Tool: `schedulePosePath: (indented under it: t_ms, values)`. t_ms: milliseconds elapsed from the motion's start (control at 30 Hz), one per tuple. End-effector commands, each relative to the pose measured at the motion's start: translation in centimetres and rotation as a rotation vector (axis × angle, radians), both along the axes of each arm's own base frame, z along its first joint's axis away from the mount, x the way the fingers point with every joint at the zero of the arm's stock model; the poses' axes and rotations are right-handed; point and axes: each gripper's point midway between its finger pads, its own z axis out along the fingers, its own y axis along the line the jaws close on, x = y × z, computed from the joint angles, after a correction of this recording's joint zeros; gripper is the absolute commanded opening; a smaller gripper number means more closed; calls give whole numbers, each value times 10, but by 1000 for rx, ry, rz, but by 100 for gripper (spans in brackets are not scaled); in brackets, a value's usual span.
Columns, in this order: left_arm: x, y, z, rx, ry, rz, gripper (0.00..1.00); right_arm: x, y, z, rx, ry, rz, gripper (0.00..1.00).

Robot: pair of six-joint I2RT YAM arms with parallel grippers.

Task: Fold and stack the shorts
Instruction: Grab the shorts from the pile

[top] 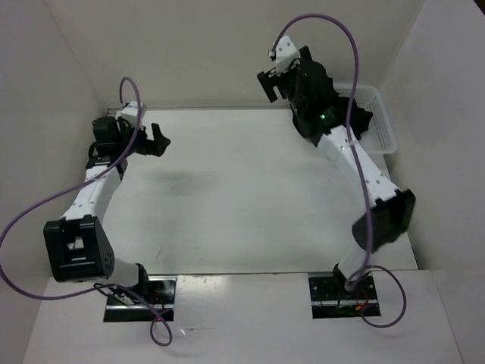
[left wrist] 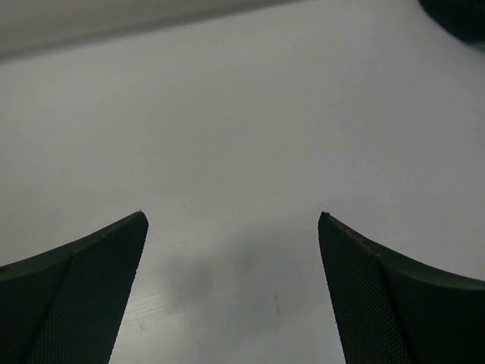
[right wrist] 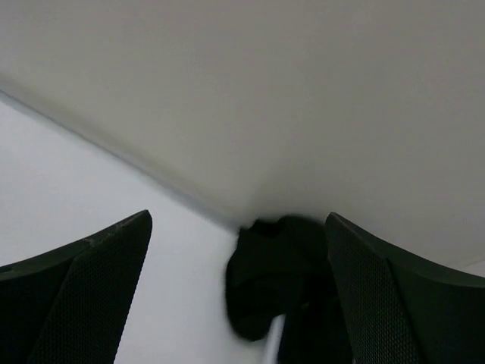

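Much table (top: 242,205) separates left arm (top: 95,186) and right arm (top: 364,163) (jaws spread).

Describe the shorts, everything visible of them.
The shorts are a crumpled black lump of soft-looking fabric, unfolded and blurred, at the far edge of the table by the wall. From above they seem to lie in the white basket, mostly hidden behind the right arm. The open right tool is not touching them.

Black shorts (top: 364,118) (white basket (top: 385,121))
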Motion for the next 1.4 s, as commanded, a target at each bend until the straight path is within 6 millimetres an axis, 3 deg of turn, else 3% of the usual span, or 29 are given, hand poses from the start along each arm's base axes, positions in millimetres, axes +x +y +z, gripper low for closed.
schedulePosePath:
  t_ms: [0, 33, 67, 100, 133, 167, 200, 267, 300, 400, 467, 500, 667, 833, 900, 1067, 1233, 1333, 1367]
  values:
    - [-3, -20, -36, 32, 182, 27, 100, 49, -70, -86, 313, 400, -338, 100]
    - [-6, -25, -67, 38, 315, 28, 100, 71, -67, -122, 366, 503, -319, 100]
    - [8, -28, -51, 59, 310, 39, 100, 81, -76, -115, 439, 520, -330, 96]
    - [14, -28, -73, 58, 398, 36, 100, 91, -83, -122, 547, 551, -361, 93]
    - [4, -36, -83, 47, 486, 6, 100, 109, -102, -150, 589, 592, -425, 90]
    - [6, -43, -83, 38, 508, -21, 100, 118, -110, -143, 634, 564, -446, 82]
    - [8, -49, -89, 33, 531, -41, 100, 123, -113, -148, 669, 560, -483, 78]
    - [16, -56, -86, 57, 518, -42, 100, 137, -147, -159, 684, 501, -635, 70]
    - [19, -63, -95, 86, 532, -38, 100, 138, -161, -167, 692, 496, -708, 70]
    - [31, -74, -95, 111, 510, -41, 100, 142, -228, -190, 745, 406, -965, 65]
    - [33, -83, -101, 124, 519, -55, 100, 139, -270, -205, 730, 358, -1103, 68]
    - [33, -89, -97, 127, 514, -65, 100, 138, -281, -211, 725, 356, -1131, 76]
    - [40, -85, -107, 141, 532, -46, 100, 138, -321, -254, 647, 395, -1204, 79]
    - [43, -83, -106, 151, 531, -30, 100, 147, -322, -290, 631, 479, -1153, 88]
    - [43, -83, -111, 152, 541, -31, 100, 152, -316, -303, 628, 515, -1116, 88]
    - [44, -81, -111, 157, 540, -23, 100, 157, -305, -312, 647, 562, -1054, 88]
    - [42, -79, -115, 163, 549, -15, 100, 151, -302, -346, 629, 631, -1073, 90]
    - [43, -78, -115, 168, 549, -8, 100, 150, -302, -346, 619, 634, -1071, 66]
    - [43, -78, -115, 168, 549, -8, 100, 152, -300, -347, 625, 642, -1056, 54]
